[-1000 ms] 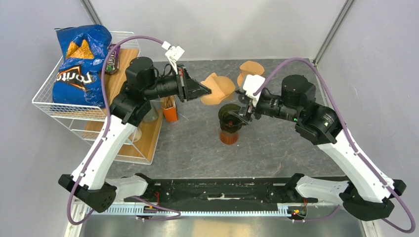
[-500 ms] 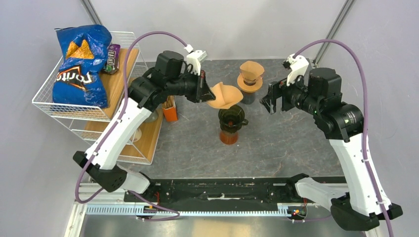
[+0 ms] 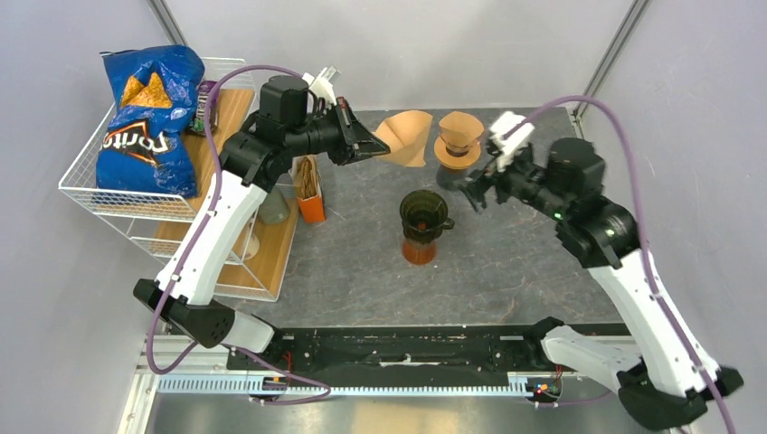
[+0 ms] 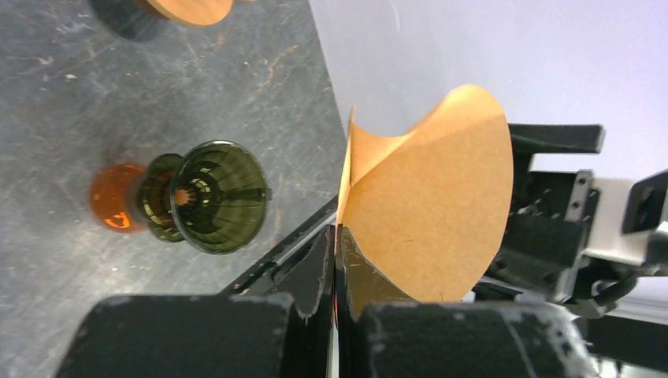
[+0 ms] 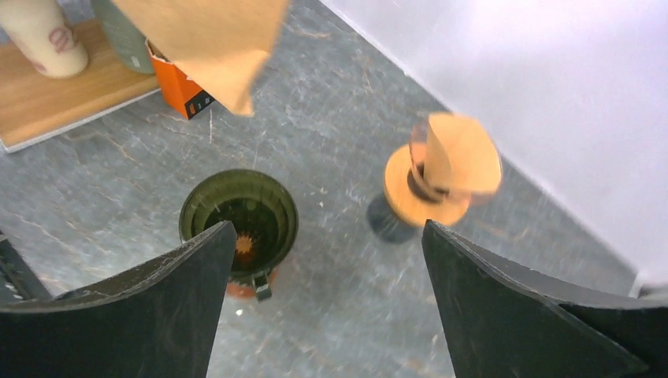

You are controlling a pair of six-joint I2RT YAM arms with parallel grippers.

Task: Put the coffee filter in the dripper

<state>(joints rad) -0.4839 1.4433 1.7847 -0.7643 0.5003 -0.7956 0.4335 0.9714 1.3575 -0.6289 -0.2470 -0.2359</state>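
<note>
My left gripper (image 3: pixel 365 150) is pinched shut on the edge of the filter (image 3: pixel 404 136). The filter fans out as a cone in the air just ahead of my fingertips, and in the left wrist view it hides a small part of my right arm. My right gripper (image 3: pixel 472 188) stands wide open and holds nothing (its fingers are cut off at the bottom of its wrist view).

The dripper (image 3: pixel 422 210) sits below my right fingertips, partly behind the left-hand one in that view. It is well below the filter and apart from it. Its ribbed inside lies bare, and it stands on an orange cup (image 3: pixel 419 250) that it mostly covers. Beyond my right fingers a stand (image 3: pixel 459 136) carries more filters; its base is blurred. Far to the left of my left arm, a wire basket (image 3: pixel 90 194) holds a chip bag (image 3: pixel 145 108), with a small dark packet behind it that I cannot make out.
</note>
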